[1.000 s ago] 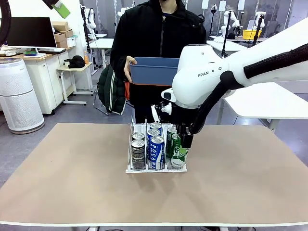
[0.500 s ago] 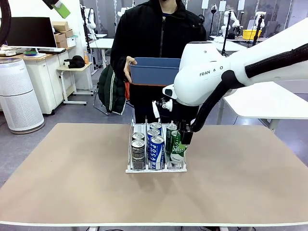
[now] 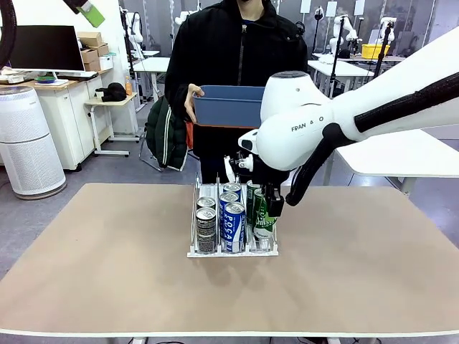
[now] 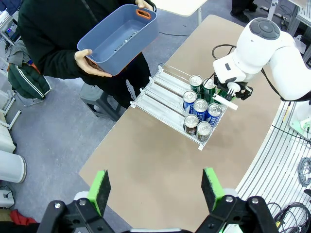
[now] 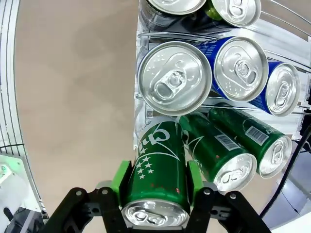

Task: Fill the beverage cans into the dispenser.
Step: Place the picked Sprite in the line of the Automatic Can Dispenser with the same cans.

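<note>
The dispenser stands at the centre of the front view on the tan table. It is a small rack with a white base and thin clear upright dividers that make three lanes. Slim cans with silver tops stand in its near end: a dark patterned can in the left lane and a blue-and-white can reading "POCARI" in the middle lane.

At the right lane the right tool clamps a green can between its green pads, tilted; whether it touches the rack I cannot tell. Its side carries white script beginning "Ch" and small white stars. Just beside it, two more green cans lean in the same lane, each showing a barcode.

The white arm bears the letters "FRAN".

The left tool hangs wide and empty at the bottom of its wrist view.

At upper centre, the person holds a blue bin.
</note>
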You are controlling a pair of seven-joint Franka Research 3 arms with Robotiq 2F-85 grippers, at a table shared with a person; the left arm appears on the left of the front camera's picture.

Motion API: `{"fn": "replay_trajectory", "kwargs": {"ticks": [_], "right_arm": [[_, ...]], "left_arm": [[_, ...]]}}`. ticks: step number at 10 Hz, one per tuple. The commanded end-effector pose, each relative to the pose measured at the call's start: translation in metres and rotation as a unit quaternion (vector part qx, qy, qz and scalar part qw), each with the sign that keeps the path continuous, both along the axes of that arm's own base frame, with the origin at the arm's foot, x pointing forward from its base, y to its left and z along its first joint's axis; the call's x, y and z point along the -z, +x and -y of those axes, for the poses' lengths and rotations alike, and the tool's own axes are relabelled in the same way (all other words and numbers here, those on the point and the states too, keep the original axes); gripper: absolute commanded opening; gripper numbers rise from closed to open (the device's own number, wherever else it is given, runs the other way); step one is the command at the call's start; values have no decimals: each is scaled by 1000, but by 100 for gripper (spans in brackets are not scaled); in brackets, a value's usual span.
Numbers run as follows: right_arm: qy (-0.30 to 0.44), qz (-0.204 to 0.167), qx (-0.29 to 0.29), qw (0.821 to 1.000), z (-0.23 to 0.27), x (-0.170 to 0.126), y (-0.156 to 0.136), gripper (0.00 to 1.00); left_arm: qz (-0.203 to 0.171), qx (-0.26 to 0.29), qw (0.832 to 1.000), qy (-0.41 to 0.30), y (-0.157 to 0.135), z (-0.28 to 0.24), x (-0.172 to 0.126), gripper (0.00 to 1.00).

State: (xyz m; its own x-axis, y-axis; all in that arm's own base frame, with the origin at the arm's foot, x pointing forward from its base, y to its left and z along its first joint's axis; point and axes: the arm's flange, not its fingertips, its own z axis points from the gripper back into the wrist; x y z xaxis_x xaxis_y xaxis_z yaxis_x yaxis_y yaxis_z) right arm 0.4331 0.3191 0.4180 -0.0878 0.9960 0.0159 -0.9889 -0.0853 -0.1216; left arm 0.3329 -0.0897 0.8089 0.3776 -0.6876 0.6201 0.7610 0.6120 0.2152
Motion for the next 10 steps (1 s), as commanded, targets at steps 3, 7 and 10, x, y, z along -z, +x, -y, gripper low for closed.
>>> {"fn": "replay_trajectory", "kwargs": {"ticks": [3, 7, 10], "right_arm": [[-11, 14, 3, 1000, -1, 17, 9, 59], [-15, 5, 5, 1000, 1, 29, 6, 59], [-24, 8, 1, 1000, 1, 32, 4, 59]], "left_arm": [[2, -1, 1000, -2, 1, -1, 0, 100], [2, -1, 1000, -2, 1, -1, 0, 100], [2, -1, 1000, -2, 1, -1, 0, 100]]}}
